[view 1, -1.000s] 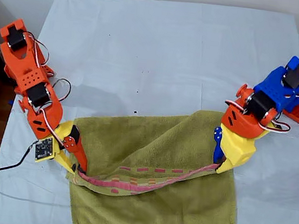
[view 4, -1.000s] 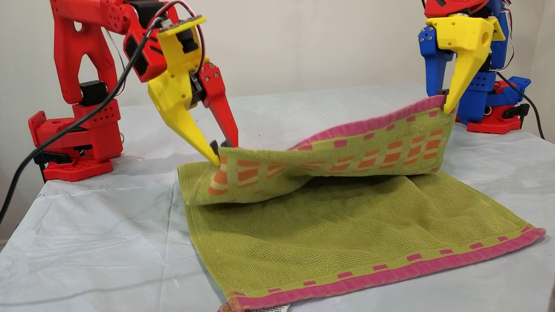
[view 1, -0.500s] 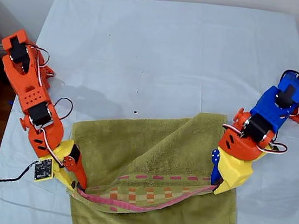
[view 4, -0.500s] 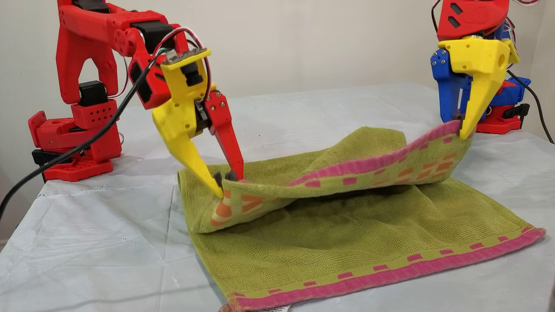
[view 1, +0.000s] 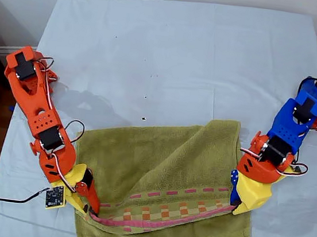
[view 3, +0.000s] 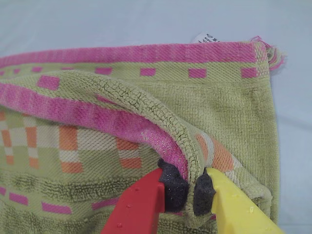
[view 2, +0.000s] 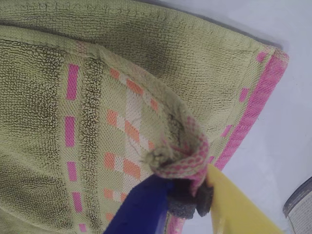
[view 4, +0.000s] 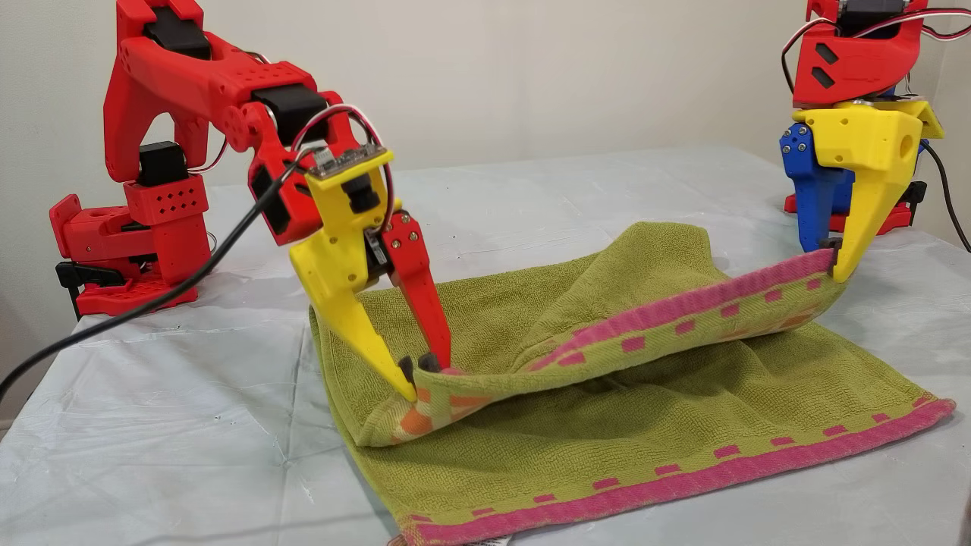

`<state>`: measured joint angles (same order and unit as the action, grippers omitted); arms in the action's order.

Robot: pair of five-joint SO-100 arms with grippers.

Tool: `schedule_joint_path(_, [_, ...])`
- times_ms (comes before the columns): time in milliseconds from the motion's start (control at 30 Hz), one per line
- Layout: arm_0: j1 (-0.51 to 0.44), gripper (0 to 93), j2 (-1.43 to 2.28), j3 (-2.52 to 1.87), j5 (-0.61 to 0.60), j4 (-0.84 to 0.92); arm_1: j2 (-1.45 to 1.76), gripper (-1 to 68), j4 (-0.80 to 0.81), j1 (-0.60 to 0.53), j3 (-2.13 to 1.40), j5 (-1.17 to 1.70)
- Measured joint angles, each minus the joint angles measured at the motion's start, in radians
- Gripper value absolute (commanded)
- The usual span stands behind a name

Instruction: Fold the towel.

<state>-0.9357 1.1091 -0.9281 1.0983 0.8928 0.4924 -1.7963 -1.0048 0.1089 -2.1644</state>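
- Carrying one hemmed end of the towel over its own body: that is the step we judge ourselves to be in, a first fold brought towards the other hem.
- Our first gripper, blue and yellow, has its pads pinched shut on a bunched corner of the pink hem; in the exterior view it sits at the towel's right edge.
- Our second gripper, red and yellow, is likewise clamped on the opposite corner of the same hem, near the exterior view's lower left.
- The towel lies on the pale table sheet at the front of the exterior view. Its lifted hem sags between our two grips, low over the bottom layer and short of the flat hem.
- The white tag peeks out beyond the flat hem's corner.
- Next, we think, both grips must travel on together until the hems line up, lowering evenly, then let go. The sagging middle may land first and wrinkle.
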Motion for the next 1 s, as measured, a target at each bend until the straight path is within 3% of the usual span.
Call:
schedule_joint_path(400, [-0.021, 0.1, -0.253, 0.273, -0.023, -0.005, -0.052, 0.1, 0.086, -0.034, 0.0, -0.04])
schedule_joint_path(600, [-0.052, 1.4, -0.557, 0.684, -0.048, 0.233, -0.072, 3.7, 0.104, -0.035, 0.0, -0.063])
schedule_joint_path(633, [-0.058, 2.2, -0.637, 0.841, -0.052, 0.282, -0.072, 6.2, 0.109, -0.04, 0.0, -0.069])
schedule_joint_path(700, [-0.061, 8.7, -0.723, 1.049, -0.043, 0.321, -0.072, 27.0, 0.114, -0.048, 0.0, -0.08])
schedule_joint_path(733, [-0.061, 18.3, -0.761, 1.146, -0.035, 0.337, -0.072, 35.3, 0.117, -0.054, 0.0, -0.084])
schedule_joint_path(800, [-0.063, 26.7, -0.796, 1.249, -0.031, 0.376, -0.081, 51.0, 0.123, -0.063, 0.0, -0.084])
schedule_joint_path(867, [-0.069, 32.2, -0.801, 1.293, -0.061, 0.382, -0.091, 55.8, 0.13, -0.064, 0.0, -0.084])
schedule_joint_path(1000, [-0.106, 42.4, -0.801, 1.328, -0.163, 0.376, -0.1, 55.9, 0.146, -0.058, 0.0, -0.078])
